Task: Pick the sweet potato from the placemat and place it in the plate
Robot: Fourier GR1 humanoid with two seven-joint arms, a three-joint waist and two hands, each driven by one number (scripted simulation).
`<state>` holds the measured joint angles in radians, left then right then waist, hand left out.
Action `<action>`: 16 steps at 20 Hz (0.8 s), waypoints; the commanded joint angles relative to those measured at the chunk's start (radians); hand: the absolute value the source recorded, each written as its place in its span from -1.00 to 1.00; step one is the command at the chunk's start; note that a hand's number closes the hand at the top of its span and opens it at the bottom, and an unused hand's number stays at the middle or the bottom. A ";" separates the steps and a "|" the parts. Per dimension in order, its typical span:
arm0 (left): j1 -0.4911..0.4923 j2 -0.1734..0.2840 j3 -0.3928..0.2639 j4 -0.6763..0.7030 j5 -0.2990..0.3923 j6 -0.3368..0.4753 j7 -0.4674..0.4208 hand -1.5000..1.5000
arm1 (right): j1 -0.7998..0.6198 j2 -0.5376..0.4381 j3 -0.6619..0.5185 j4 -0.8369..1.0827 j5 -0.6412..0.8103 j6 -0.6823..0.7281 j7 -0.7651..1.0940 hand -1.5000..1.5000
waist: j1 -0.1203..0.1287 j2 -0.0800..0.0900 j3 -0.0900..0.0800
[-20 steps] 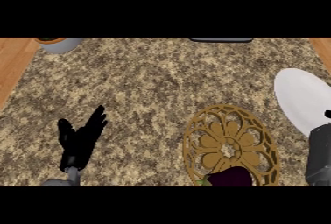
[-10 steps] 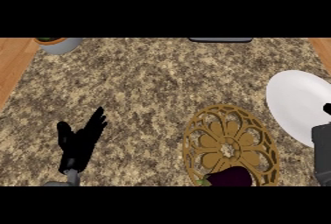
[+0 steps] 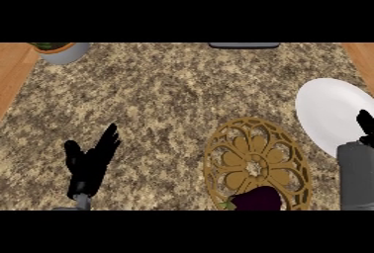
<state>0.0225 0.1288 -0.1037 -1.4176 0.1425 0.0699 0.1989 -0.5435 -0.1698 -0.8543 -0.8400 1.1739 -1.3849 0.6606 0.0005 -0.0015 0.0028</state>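
A dark purple sweet potato (image 3: 259, 199) lies on the near end of the round golden openwork placemat (image 3: 252, 158), cut off by the view's lower edge. To the right, a white plate (image 3: 325, 111) rests on the counter, running out of view. My right forearm rises at the right edge in front of the plate, and only a sliver of the right hand (image 3: 364, 124) shows, to the right of and beyond the sweet potato. At the lower left my left hand (image 3: 87, 165) rests open, fingers up, far from the placemat.
A grey pot with a plant (image 3: 64, 50) stands at the far left corner. A dark object (image 3: 244, 45) lies at the far edge. The speckled counter (image 3: 168, 99) has wooden strips along its left and right sides.
The plate and the right hand have slid slightly leftward in the view, so more of each shows. The left hand and the sweet potato have not moved.
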 commanded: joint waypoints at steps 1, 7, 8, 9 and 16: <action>-0.002 0.022 0.025 0.010 0.010 -0.013 0.011 0.00 | 0.126 0.053 0.209 -0.186 -0.210 -0.048 0.002 -1.00 | -0.014 -0.006 -0.001; -0.014 0.006 0.015 0.009 -0.024 0.008 0.008 0.00 | 0.365 0.167 0.482 -0.410 -0.312 -0.086 -0.016 -1.00 | -0.007 -0.001 -0.002; 0.018 0.046 0.034 -0.062 0.005 -0.018 0.047 0.00 | 0.381 0.167 0.548 -0.415 -0.305 -0.111 0.009 -1.00 | -0.001 -0.004 -0.002; -0.017 -0.028 0.000 0.000 -0.034 0.036 0.016 0.00 | 0.467 0.168 0.577 -0.493 -0.338 -0.074 0.006 -1.00 | -0.011 -0.002 -0.003; 0.017 -0.058 -0.026 0.012 -0.057 0.023 -0.023 0.00 | 0.428 0.169 0.647 -0.349 -0.170 -0.112 0.169 -1.00 | 0.004 0.002 -0.004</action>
<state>0.0278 0.1164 -0.0966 -1.4335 0.1200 0.0676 0.2127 -0.1079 -0.0053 -0.2596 -1.2424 0.9501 -1.4404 0.7534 0.0003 -0.0017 -0.0004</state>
